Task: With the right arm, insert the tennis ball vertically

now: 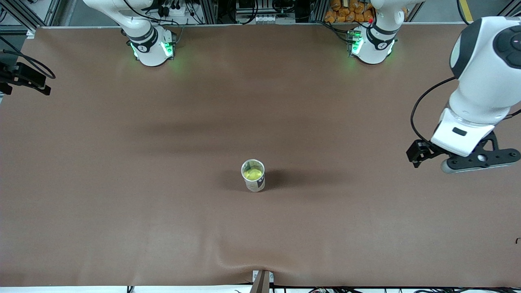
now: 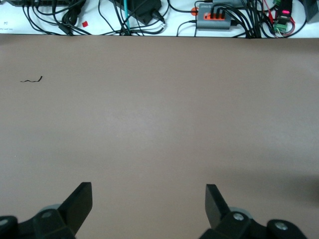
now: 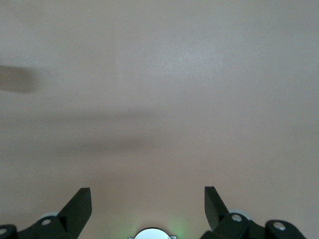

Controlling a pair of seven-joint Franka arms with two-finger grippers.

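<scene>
Container: upright clear cylindrical tube with a dark label band (image 1: 253, 176), standing near the middle of the brown table cover (image 1: 122, 203).
Ball: yellow-green felt tennis ball (image 1: 252, 173), seated inside the container, visible through the open top.
Right gripper: (image 3: 147, 206) seen in the right wrist view and the front view; fingers spread wide, nothing between them; bare table surface below; a green-lit arm base at the edge of that view. In the front view it shows only at the left edge, so position over the table not determinable beyond that.
Left gripper: (image 2: 148, 205) fingers parted and empty; over the left arm's end of the table, well apart from the container. Moving.
Step in hand: insertion judged complete; ball in container, right gripper released and clear of it.
Next move: likely none beyond parking the right arm; if verification is required, confirm ball fully below the rim and container upright.
Risk: low; container unsupported, so avoid any sweep across it.
</scene>
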